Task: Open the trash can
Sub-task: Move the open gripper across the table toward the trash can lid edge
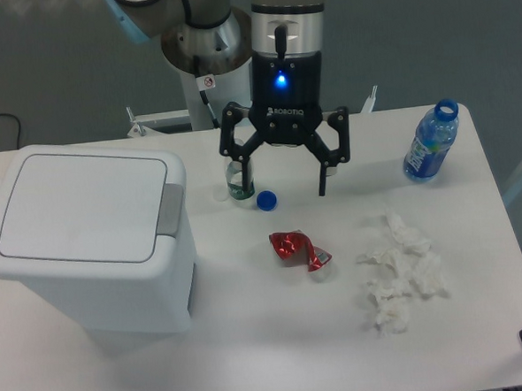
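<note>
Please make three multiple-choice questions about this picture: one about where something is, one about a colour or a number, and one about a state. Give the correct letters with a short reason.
1. Where does the crumpled red wrapper lie?
A. on the trash can lid
B. on the table, between the trash can and the white tissues
C. inside the tool

2. How many bottles stand on the table?
A. one
B. two
C. four

3. What is the state of the trash can?
A. lid closed
B. lid wide open
C. tipped on its side

Answers:
1 B, it rests on the table left of the tissues.
2 B, a small clear bottle and a blue bottle.
3 A, the lid lies flat; the tool hangs open, apart from it.
</note>
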Robot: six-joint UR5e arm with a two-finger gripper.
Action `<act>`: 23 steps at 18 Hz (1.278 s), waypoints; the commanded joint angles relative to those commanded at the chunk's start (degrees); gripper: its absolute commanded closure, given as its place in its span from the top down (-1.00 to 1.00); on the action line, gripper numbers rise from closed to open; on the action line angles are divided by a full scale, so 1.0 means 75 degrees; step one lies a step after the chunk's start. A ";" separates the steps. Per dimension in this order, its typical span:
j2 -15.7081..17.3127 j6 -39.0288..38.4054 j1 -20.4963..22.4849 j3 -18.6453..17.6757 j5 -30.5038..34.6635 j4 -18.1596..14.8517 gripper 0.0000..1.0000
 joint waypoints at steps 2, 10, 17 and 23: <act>-0.0023 0.0000 -0.0106 -0.0012 0.0012 0.0000 1.00; -0.0164 0.0000 -0.0434 -0.0012 0.0012 0.0094 1.00; -0.0293 0.0023 -0.0715 -0.0093 0.0035 0.0094 1.00; -0.0293 0.0070 -0.0762 -0.0222 0.0035 0.0106 1.00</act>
